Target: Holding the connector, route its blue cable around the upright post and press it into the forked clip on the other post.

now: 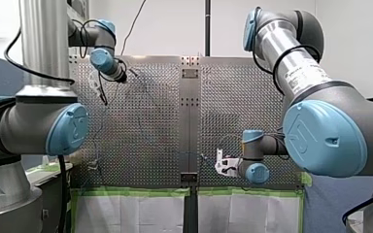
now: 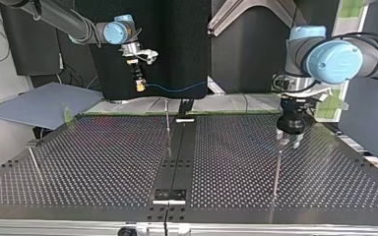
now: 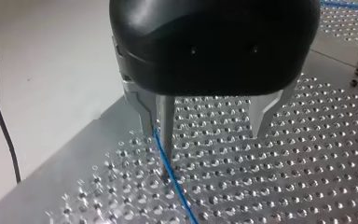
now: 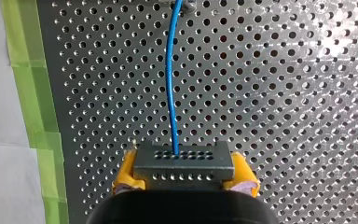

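Yellow-padded right fingers (image 4: 127, 173) clamping grey connector (image 4: 182, 162), blue cable (image 4: 170, 84) running ahead

Perforated metal table (image 2: 103, 162); green tape (image 4: 32, 93) along its edge, white sheets (image 1: 136, 213) beside tape; grey-blue board (image 2: 39, 105) at top view's left.

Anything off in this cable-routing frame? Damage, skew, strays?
Nothing stands out. Connector sits square in the right jaws, blue cable runs out unkinked, and the post between the left jaws stands straight.
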Robot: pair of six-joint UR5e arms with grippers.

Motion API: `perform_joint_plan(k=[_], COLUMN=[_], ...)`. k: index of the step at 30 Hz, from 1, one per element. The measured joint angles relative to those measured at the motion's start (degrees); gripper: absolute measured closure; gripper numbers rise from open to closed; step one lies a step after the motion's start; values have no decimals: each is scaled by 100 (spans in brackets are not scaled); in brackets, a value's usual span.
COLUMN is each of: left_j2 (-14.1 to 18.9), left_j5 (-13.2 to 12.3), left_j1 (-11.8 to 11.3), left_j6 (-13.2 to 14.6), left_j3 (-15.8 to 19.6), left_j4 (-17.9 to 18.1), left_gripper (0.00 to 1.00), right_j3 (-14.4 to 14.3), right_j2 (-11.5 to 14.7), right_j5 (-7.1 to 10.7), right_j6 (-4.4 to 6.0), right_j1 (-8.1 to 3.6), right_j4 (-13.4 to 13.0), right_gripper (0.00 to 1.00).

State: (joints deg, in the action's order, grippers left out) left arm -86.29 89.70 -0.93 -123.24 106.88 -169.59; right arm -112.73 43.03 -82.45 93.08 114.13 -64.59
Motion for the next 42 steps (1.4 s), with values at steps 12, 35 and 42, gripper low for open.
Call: perform_joint_plan(k=[12,35,42], left_j2=[-116,-278,-288], left_j5=[-22,89,89], left_j1=[-86,-293,-324], left_j6=[-599,-900,-900], left_j3=[-6,-388,-659], left_j4=[600,1786,2101], left_gripper=[2,2,2], right_j3=[0,1,1], right_j2=[0,0,0], right_j5=[0,0,-1], right_j6=[-6,-8,-15], right_j1=[0,24,39], right_j4=[-10,-19,-19], right_gripper=[100,100,100])
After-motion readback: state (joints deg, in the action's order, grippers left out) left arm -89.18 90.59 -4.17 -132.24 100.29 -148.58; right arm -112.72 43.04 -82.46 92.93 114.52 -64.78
